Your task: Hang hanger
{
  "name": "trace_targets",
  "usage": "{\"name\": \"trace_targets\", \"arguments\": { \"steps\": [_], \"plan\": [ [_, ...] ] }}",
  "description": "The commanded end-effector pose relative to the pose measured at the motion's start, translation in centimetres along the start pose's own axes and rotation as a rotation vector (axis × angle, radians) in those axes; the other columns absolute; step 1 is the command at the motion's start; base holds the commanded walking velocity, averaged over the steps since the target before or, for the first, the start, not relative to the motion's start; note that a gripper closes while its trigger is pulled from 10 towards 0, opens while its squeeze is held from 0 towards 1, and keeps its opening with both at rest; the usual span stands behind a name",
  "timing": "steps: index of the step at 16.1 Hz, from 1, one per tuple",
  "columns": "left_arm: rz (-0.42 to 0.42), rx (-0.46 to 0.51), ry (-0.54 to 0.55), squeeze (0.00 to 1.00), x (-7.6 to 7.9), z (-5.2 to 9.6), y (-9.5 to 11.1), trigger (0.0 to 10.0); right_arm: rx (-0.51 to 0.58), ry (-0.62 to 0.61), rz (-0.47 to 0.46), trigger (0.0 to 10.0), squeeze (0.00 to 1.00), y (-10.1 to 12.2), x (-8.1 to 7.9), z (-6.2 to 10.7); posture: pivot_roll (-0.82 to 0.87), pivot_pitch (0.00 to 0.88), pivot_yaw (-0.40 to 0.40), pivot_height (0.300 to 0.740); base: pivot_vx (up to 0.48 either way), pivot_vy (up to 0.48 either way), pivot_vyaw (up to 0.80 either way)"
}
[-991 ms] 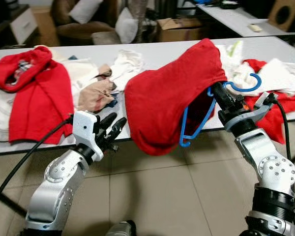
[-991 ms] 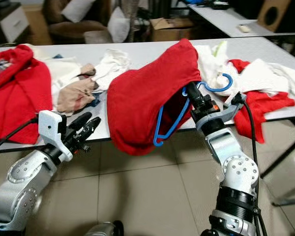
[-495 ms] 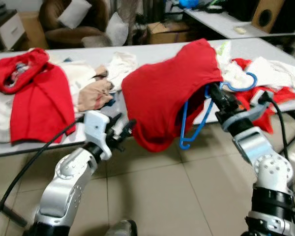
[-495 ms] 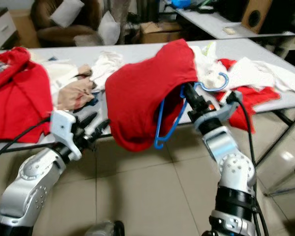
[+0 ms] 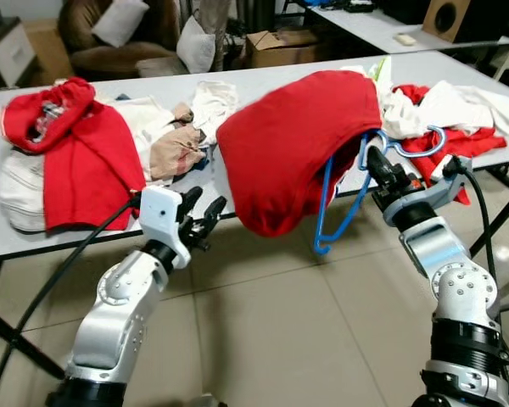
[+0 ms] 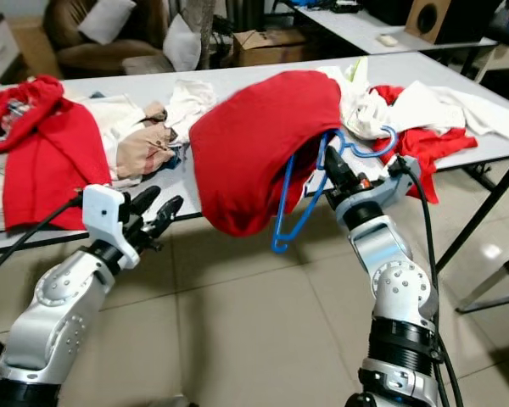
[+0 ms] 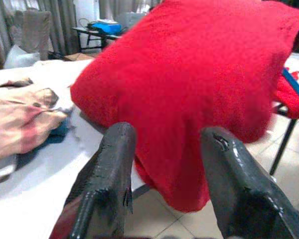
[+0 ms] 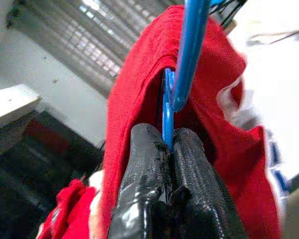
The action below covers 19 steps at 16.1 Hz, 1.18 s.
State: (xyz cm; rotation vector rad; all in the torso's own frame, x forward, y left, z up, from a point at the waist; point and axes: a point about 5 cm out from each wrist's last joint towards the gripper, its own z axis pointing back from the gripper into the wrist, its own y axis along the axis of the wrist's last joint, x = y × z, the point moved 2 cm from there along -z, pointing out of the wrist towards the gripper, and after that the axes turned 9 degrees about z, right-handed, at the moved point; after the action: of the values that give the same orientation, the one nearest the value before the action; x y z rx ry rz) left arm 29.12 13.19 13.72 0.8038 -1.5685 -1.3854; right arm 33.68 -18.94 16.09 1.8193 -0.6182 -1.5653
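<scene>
Right gripper (image 8: 167,149), centre-right of frame, pinches the blue hanger (image 5: 335,212) so your red garment (image 5: 293,148) stays draped. Left gripper (image 7: 164,174), lower left, fingers spread, empty, ready to steady it.

Right tool (image 6: 331,167) clamped on blue hanger (image 6: 299,216) under red garment (image 6: 259,144), at table (image 6: 195,182) edge.

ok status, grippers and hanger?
Right gripper shut on blue hanger, red garment draped over it. Left gripper open, empty, near garment. Table of clothes ahead.
</scene>
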Motion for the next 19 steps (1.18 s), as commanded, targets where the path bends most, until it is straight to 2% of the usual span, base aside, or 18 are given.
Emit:
{"name": "trace_targets", "arguments": {
  "steps": [1, 9, 19],
  "plan": [
    [-0.015, -0.006, 0.011, 0.0, -0.32, -0.11, 0.0, 10.0, 0.022, -0.011, 0.009, 10.0, 0.0, 0.51, 0.17, -0.04, -0.05, 0.0, 0.028, 0.74, 0.3, 0.0, 0.0],
    [-0.022, -0.017, -0.004, 0.0, -0.03, -0.41, -0.27, 10.0, 0.014, -0.028, 0.023, 10.0, 0.0, 0.46, 0.75, 0.08, -0.05, 0.0, 0.028, 0.74, 0.319, 0.0, 0.0],
    [0.018, 0.011, 0.027, 0.0, -0.27, -0.83, -0.16, 10.0, -0.021, -0.006, 0.079, 10.0, 0.0, 0.88, 0.8, -0.01, -0.06, 0.0, 0.008, 0.74, 0.328, 0.0, 0.0]
  ]
}}
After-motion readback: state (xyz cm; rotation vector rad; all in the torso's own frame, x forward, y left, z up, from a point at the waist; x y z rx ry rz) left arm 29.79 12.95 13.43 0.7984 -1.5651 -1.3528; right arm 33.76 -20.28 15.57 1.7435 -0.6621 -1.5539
